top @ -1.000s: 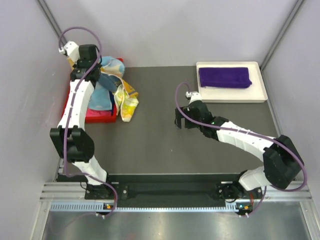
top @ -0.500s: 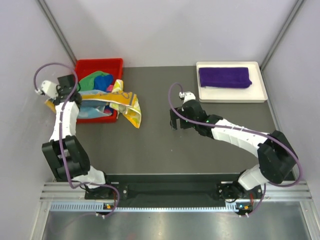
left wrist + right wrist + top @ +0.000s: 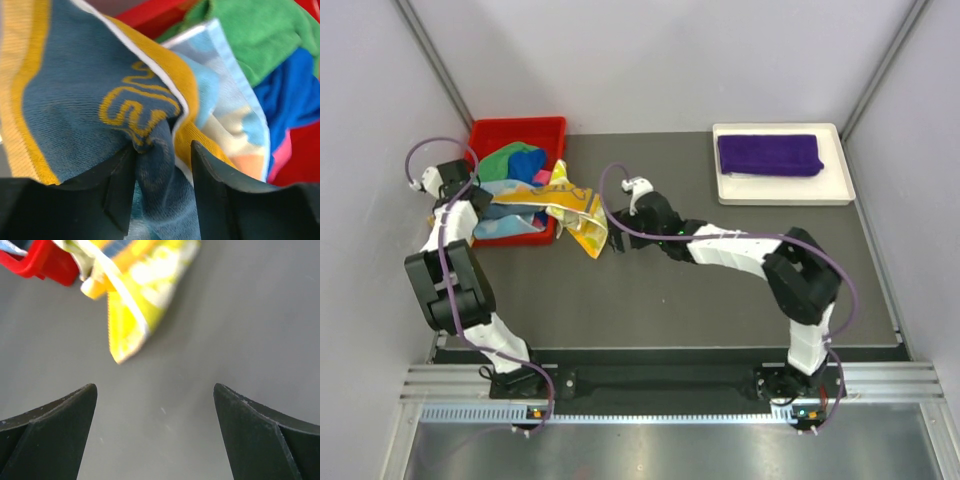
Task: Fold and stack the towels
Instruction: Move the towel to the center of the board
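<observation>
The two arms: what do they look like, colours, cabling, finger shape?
The left arm and right arm have white link shells with black joint housings. A purple cable loops loosely along each. The left gripper and right gripper have matte black fingers, broad, tapering to blunt tips. No markings or sleeves show.

walls (image 3: 670,60) pale lilac | table (image 3: 650,300) dark grey matte | rail (image 3: 650,385) aluminium at near edge

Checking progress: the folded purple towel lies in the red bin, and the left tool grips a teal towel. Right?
No: the purple towel lies in the white tray, per the top view. The left tool is opening around a blue towel, not gripping it.
</observation>
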`<state>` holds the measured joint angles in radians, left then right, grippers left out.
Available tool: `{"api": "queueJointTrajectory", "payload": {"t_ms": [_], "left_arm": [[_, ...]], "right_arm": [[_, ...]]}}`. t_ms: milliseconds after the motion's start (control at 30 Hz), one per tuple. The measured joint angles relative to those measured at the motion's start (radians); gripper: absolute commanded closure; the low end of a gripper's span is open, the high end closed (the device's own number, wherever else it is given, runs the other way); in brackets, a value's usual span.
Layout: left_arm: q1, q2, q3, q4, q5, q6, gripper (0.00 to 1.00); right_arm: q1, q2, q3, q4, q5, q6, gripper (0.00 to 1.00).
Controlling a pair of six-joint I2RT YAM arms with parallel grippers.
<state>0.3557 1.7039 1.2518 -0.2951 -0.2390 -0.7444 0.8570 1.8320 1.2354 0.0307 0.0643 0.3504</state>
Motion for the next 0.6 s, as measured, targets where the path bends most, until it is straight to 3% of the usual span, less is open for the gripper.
{"api": "queueJointTrajectory", "payload": {"t_ms": [67,200,333,433,600], "left_arm": [[-0.001,-0.016,-0.023,0.037,0.045,0.021,0.42],[-0.017,-0.103,-0.125,0.140,0.127,0.043,0.41],[-0.072,-0.224,-0.261,0.268,0.171,0.051,0.40],[-0.137,-0.316,-0.354,0.343,0.190,0.061,0.39],[-0.289,-0.375,-0.390,0.410,0.187,0.099,0.40]], "right_arm": [[0.014,0.083,0.077,0.023,-0.011,-0.002,0.00],[0.028,0.251,0.253,0.045,-0.016,0.003,0.04],[0.028,0.378,0.381,0.052,-0.014,0.021,0.23],[0.028,0.426,0.419,0.046,-0.014,0.037,0.48],[0.028,0.457,0.455,0.026,-0.008,0.053,0.70]]}}
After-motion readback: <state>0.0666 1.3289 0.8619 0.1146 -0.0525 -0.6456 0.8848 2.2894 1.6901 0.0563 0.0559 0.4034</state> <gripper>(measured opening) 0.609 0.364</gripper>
